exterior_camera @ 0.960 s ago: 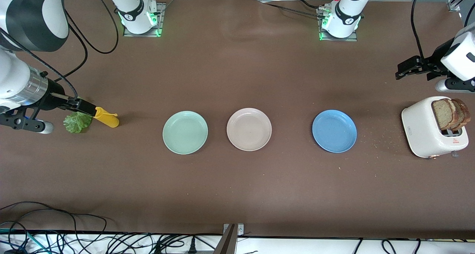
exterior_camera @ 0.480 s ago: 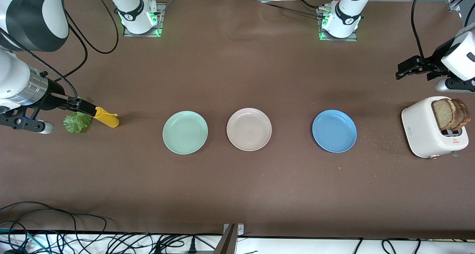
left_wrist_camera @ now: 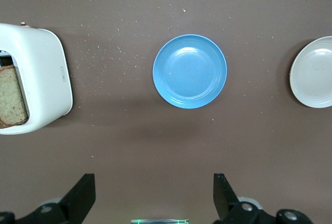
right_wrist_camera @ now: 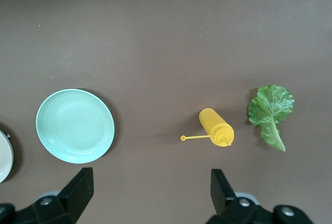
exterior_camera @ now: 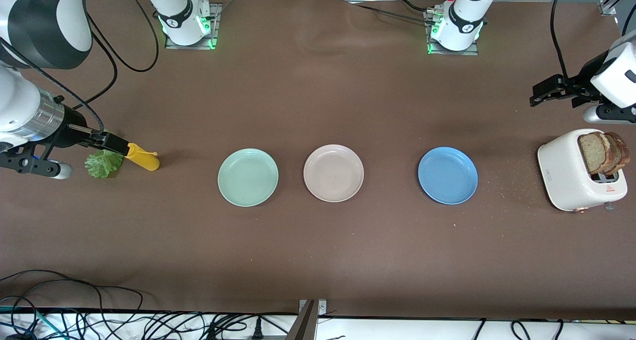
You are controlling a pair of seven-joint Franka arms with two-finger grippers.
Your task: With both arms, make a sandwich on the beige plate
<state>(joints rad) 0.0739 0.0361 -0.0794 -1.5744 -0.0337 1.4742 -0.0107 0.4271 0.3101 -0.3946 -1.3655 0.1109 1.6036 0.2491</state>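
The beige plate (exterior_camera: 333, 173) (left_wrist_camera: 314, 72) lies bare at the table's middle, between a mint-green and a blue plate. Two brown bread slices (exterior_camera: 603, 152) (left_wrist_camera: 13, 97) stand in a white toaster (exterior_camera: 566, 173) at the left arm's end. A ruffled lettuce leaf (exterior_camera: 103, 163) (right_wrist_camera: 271, 111) lies flat at the right arm's end. My left gripper (exterior_camera: 541, 92) (left_wrist_camera: 155, 185) hangs open and empty high over bare table by the toaster. My right gripper (exterior_camera: 112, 143) (right_wrist_camera: 150, 182) hangs open and empty over the table beside the lettuce.
A yellow squeeze bottle (exterior_camera: 143, 158) (right_wrist_camera: 217, 128) stands upright next to the lettuce. The mint-green plate (exterior_camera: 248, 177) (right_wrist_camera: 75, 125) and the blue plate (exterior_camera: 447, 175) (left_wrist_camera: 190, 71) flank the beige one. Crumbs dot the table between blue plate and toaster.
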